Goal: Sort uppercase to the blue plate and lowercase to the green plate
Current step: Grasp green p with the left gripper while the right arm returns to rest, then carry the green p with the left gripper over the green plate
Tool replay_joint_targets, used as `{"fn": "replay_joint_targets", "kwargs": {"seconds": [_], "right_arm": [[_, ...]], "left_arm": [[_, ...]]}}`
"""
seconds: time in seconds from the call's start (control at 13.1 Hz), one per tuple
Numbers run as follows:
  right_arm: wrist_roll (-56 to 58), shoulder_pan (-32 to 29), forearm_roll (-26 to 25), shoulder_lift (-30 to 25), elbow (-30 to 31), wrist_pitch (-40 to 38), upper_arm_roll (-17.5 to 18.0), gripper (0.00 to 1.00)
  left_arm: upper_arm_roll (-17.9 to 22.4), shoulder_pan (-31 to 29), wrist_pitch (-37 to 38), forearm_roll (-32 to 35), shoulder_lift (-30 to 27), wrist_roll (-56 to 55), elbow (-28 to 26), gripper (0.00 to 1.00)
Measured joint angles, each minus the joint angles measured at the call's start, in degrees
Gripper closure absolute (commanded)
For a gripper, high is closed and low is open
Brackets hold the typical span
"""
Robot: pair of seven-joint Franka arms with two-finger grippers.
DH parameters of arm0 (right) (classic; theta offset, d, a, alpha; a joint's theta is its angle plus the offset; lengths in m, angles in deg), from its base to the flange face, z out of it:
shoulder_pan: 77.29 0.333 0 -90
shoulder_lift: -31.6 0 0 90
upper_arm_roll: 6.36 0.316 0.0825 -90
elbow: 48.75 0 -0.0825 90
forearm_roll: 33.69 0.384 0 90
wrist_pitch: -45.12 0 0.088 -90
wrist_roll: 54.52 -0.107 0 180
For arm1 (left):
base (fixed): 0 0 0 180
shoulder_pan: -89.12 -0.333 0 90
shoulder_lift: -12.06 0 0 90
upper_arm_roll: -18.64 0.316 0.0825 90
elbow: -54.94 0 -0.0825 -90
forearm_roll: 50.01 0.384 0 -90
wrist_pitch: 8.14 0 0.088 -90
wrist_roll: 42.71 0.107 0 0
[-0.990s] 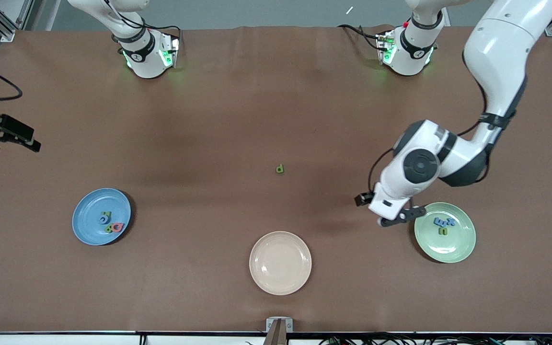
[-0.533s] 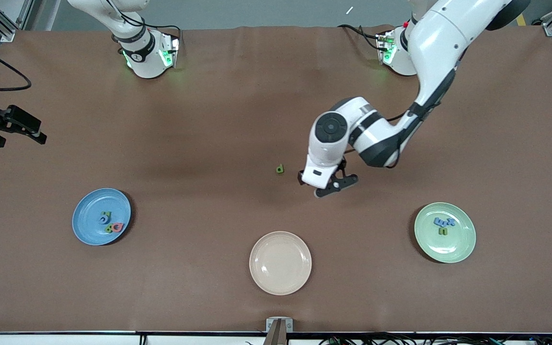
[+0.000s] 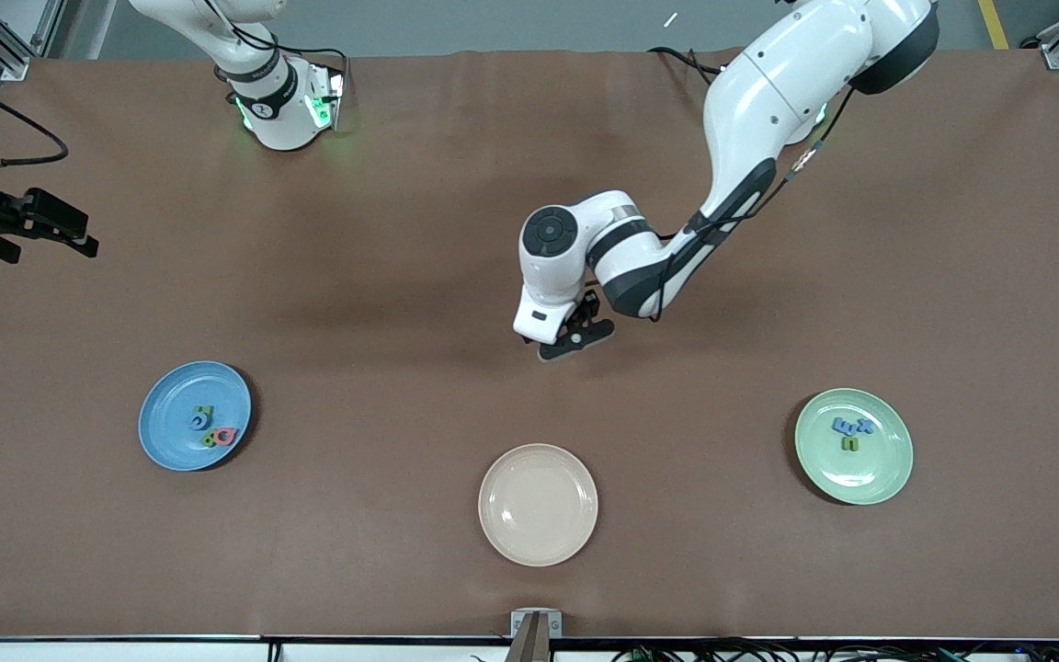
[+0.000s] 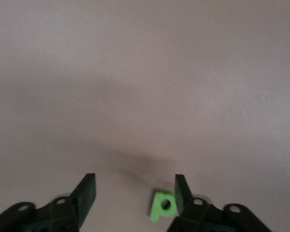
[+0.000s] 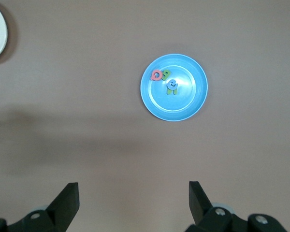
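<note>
A cream plate [image 3: 538, 505] sits empty nearest the front camera, at 6 o'clock from the left gripper [image 3: 572, 340], with bare brown table [image 3: 401, 230] between them; nothing blocks the way. In the front view the left arm's wrist hides the green "p" [image 4: 161, 205]; the left wrist view shows it on the table just beside one finger [image 4: 181, 193], off-centre in the wide-spread jaws. The blue plate [image 3: 171, 405], at 8 o'clock from that gripper, holds the uppercase [image 3: 210, 427] cluster, its letters too small to read; the green plate [image 3: 879, 469], at 4 o'clock, holds three lowercase [image 3: 850, 432] pieces. The right gripper [image 3: 38, 230] waits high at the right arm's end, jaws wide.
</note>
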Motion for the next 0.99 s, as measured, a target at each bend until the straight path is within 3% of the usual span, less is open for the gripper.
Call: {"fn": "replay_joint_targets", "kwargs": {"seconds": [0.38, 0.61, 0.76, 0.84, 0.99], "right_arm": [[1.41, 3.27, -7.35, 0.95, -5.82, -1.1, 0.16, 0.0], [1.39, 2.64, -6.22, 1.38, -6.16, -2.86, -0.68, 0.0], [1.43, 0.04, -2.51, 1.55, -6.16, -2.88, -1.02, 0.0], [1.59, -1.1, -1.56, 1.61, -6.16, -2.9, -1.19, 0.0], [1.7, -1.74, -1.27, 1.84, -6.03, -3.06, -1.28, 0.0]], "left_arm": [[2.22, 4.35, 0.0, 0.0, 2.44, 0.0, 2.79, 0.34], [2.35, 4.51, 0.0, 0.0, 3.3, 0.1, 3.12, 0.36], [2.35, 4.74, 0.0, 0.01, 3.79, 0.24, 3.28, 0.44], [2.35, 4.91, 0.0, 0.01, 3.96, 0.24, 3.37, 0.52], [2.38, 5.08, 0.0, 0.01, 4.29, 0.25, 3.52, 0.89]]}}
